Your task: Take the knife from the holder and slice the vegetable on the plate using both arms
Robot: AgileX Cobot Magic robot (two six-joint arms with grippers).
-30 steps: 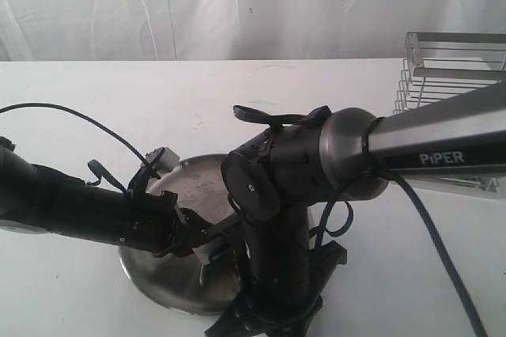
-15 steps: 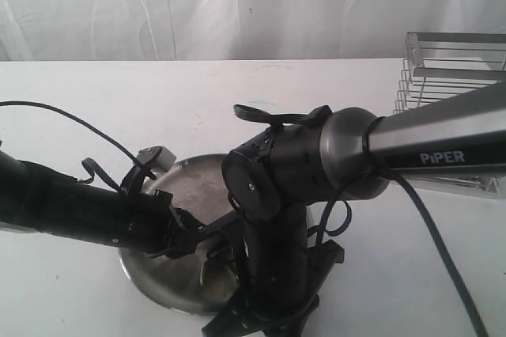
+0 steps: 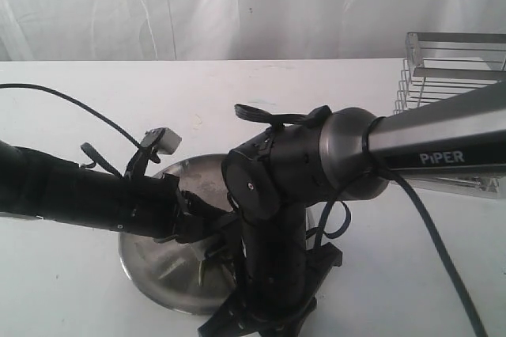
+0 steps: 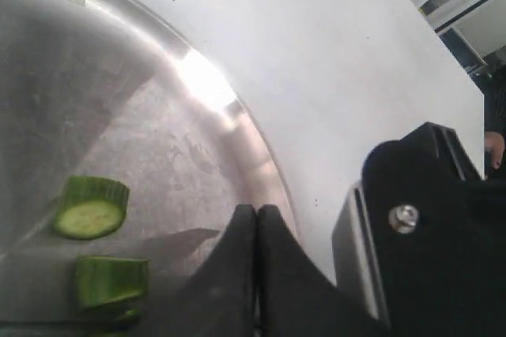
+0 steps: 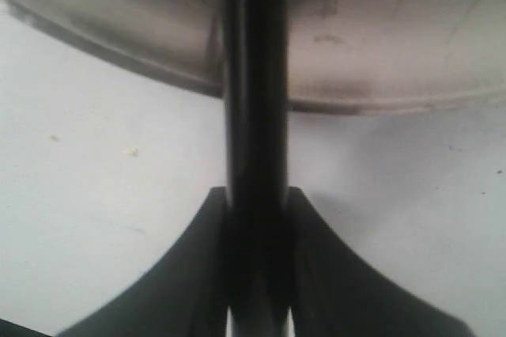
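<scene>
Steel plate [image 3: 150,254] sits on the white surface [image 3: 79,100] beneath both arms. Two green cut pieces of the vegetable [image 4: 91,209] lie on it, seen clearly by the left wrist camera; the exterior view shows only a bit of green below the grippers. The left pincer [image 4: 256,218] hangs over the plate's rim, tips pressed together on nothing. The right pincer [image 5: 256,202] clamps the knife [image 5: 254,76] by its dark handle, which reaches over the plate edge; the blade is not visible. The holder [image 3: 451,76] stands well apart at the far right. With no pincer steadying them, loose pieces could skid under the blade.
</scene>
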